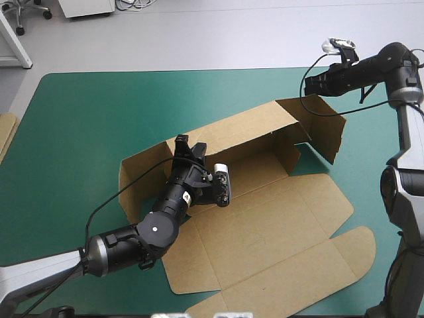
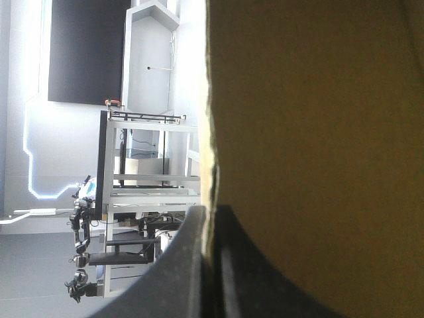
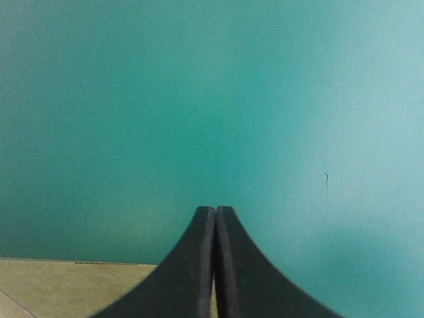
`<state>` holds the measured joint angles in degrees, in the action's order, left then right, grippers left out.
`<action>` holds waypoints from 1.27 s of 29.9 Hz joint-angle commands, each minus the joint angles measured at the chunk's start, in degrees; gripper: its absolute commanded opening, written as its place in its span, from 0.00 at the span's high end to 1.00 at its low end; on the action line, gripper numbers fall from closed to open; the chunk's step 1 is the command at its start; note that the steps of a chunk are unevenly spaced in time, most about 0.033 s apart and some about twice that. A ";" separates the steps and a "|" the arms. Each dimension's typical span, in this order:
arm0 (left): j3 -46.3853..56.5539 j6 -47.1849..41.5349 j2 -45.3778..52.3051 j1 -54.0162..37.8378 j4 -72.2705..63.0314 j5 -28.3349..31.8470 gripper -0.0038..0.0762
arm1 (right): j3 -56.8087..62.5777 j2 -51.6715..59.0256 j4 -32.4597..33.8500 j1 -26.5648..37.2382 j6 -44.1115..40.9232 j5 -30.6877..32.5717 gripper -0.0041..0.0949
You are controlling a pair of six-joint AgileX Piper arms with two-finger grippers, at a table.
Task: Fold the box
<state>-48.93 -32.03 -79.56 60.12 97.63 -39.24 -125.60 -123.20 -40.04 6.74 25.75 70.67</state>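
Observation:
The brown box (image 1: 265, 225) lies open in the middle of the table, its rear wall (image 1: 245, 132) raised and its lid flat toward the near edge. My left gripper (image 1: 184, 144) is shut on the top edge of that wall near its left end. In the left wrist view the board (image 2: 318, 146) runs between the black fingers (image 2: 189, 265) and fills one side. My right gripper (image 1: 309, 85) hovers shut with nothing in it, just beyond the box's standing right end flap (image 1: 326, 129). In the right wrist view it (image 3: 215, 211) faces bare cover, a strip of board (image 3: 66, 286) under it.
An edge of more brown board (image 1: 6, 134) shows at the table's left edge. Bare teal-green cover (image 1: 106, 112) stretches left of and behind the box. The left end flap (image 1: 136, 180) stands bent up beside my left arm.

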 commanded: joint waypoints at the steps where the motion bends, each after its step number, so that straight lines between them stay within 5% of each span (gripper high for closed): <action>1: -1.69 -0.80 1.45 0.57 6.62 -2.42 0.96 | -1.11 4.94 -3.44 0.26 0.74 0.67 0.98; 17: -1.69 7.21 1.45 0.57 6.72 -0.88 0.96 | 30.11 21.37 -9.75 0.36 17.95 -4.15 0.98; 26: -1.69 6.84 1.45 0.57 6.64 -0.64 0.96 | 48.94 31.77 -15.80 0.43 32.61 -17.86 0.98; 38: -1.69 6.29 1.45 0.57 6.64 -0.30 0.96 | 63.01 33.51 -24.32 0.43 50.28 -18.67 0.98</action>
<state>-48.93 -24.96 -79.67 60.12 97.48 -38.35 -62.49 -92.92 -60.48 6.81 73.10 51.41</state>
